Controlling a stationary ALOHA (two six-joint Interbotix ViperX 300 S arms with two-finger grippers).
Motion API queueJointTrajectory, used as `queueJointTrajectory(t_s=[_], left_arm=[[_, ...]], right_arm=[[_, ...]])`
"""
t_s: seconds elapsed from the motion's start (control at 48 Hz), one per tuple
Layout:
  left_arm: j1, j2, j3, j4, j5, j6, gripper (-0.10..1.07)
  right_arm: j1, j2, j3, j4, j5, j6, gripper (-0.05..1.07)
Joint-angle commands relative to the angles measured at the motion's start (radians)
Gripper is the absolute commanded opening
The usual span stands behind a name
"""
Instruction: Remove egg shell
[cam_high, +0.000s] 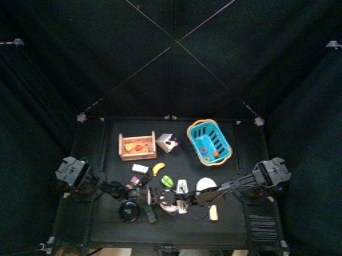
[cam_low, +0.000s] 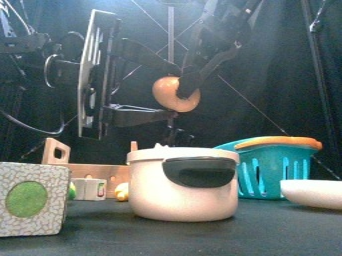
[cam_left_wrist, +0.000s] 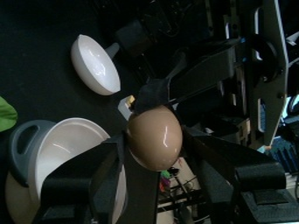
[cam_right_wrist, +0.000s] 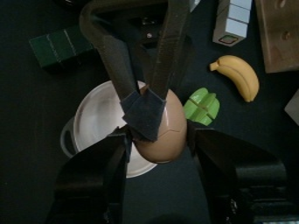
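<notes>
A brown egg (cam_low: 175, 93), its shell cracked, hangs in the air above a white pot (cam_low: 185, 185). My right gripper (cam_right_wrist: 162, 144) comes down from the upper right in the front view and is shut on the egg (cam_right_wrist: 163, 133). From the opposite side my left gripper (cam_left_wrist: 155, 156) reaches in, and its jaws stand wide open on either side of the egg (cam_left_wrist: 153, 138) with small gaps. In the right wrist view the left fingers (cam_right_wrist: 111, 52) lie across the egg's near side.
The pot (cam_right_wrist: 100, 109) has a grey side handle. A white bowl (cam_low: 314, 192) and a blue basket (cam_low: 274, 165) stand to the right. A green-patterned box (cam_low: 30, 200) is at the front left. A banana (cam_right_wrist: 237, 77), a green piece (cam_right_wrist: 201, 105) and a wooden crate (cam_high: 136, 147) lie nearby.
</notes>
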Motion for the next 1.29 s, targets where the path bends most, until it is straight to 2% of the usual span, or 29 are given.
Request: queueJointTrajectory(t_s=[0.0,0.979,1.271], left_arm=[[0.006,-0.006,-0.009,0.002,-0.008,0.003,0.87],[0.006,-0.008,-0.012,0.029,-0.009,0.003,0.88],[0.006,-0.006,-0.018,0.028,-0.008,0.003,0.84]], right_arm=[[-0.002,-0.031,-0.006,0.002,-0.006,-0.002,0.61],[0.008,-0.029,-0.002,0.000,-0.017,0.000,0.61],[0.008,-0.031,0.000,0.000,-0.017,0.000,0.61]])
